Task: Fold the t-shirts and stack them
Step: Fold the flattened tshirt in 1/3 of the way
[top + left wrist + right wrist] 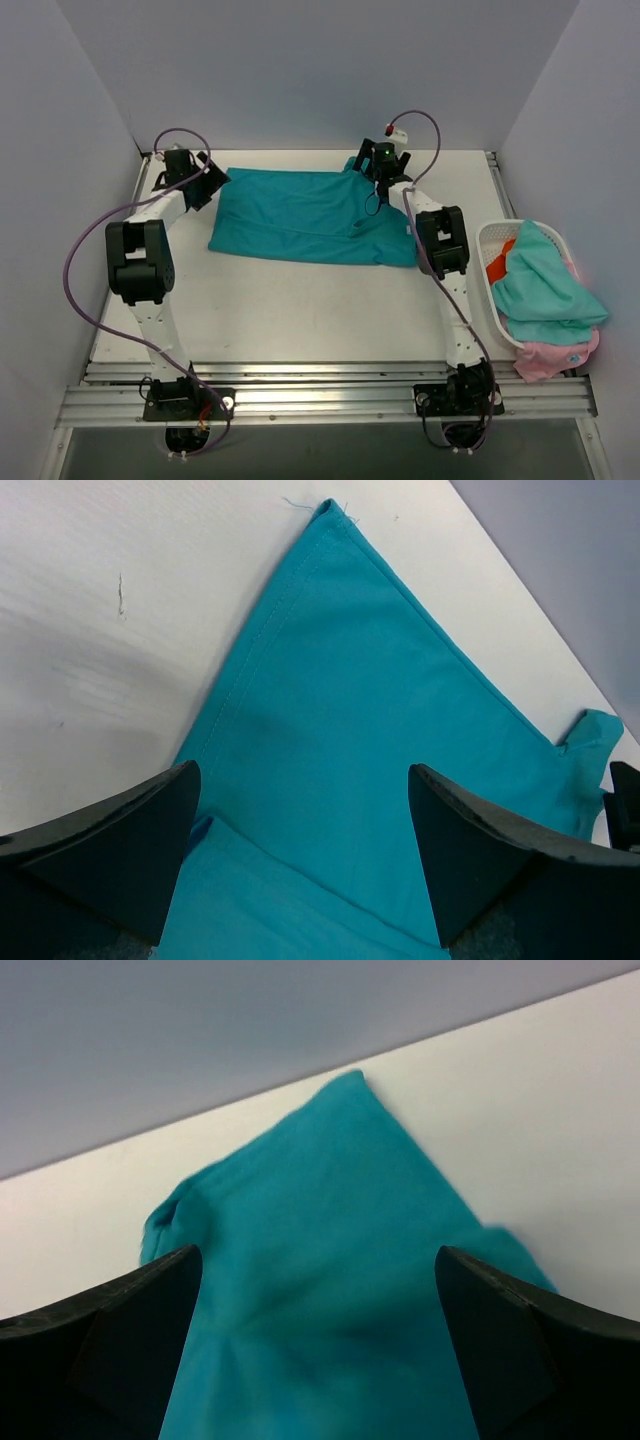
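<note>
Lying spread flat on the white tabletop [300,310], the deep teal t-shirt [310,215] sits toward 12 o'clock in the top view, its long side running from 9 to 3 o'clock. The left fingers [100,850] hang over the shirt's 9 o'clock end, spread wide apart and holding nothing. In the left wrist view, smooth teal cloth fills the gap between them, and a hemmed corner points to 12 o'clock. The right fingers [530,1340] are over the shirt's corner at about 1 o'clock, also spread wide with nothing gripped, and rumpled teal cloth lies between them. The left tips are clear of the cloth; whether the right pair's tips touch it cannot be told. At 3 to 4 o'clock, at the tabletop's edge, stands a white lattice basket [485,235]. It holds a paler aqua t-shirt [540,280] on top, a pink t-shirt [555,358] hanging over the near rim, and an orange-red t-shirt [500,262] showing beneath.
</note>
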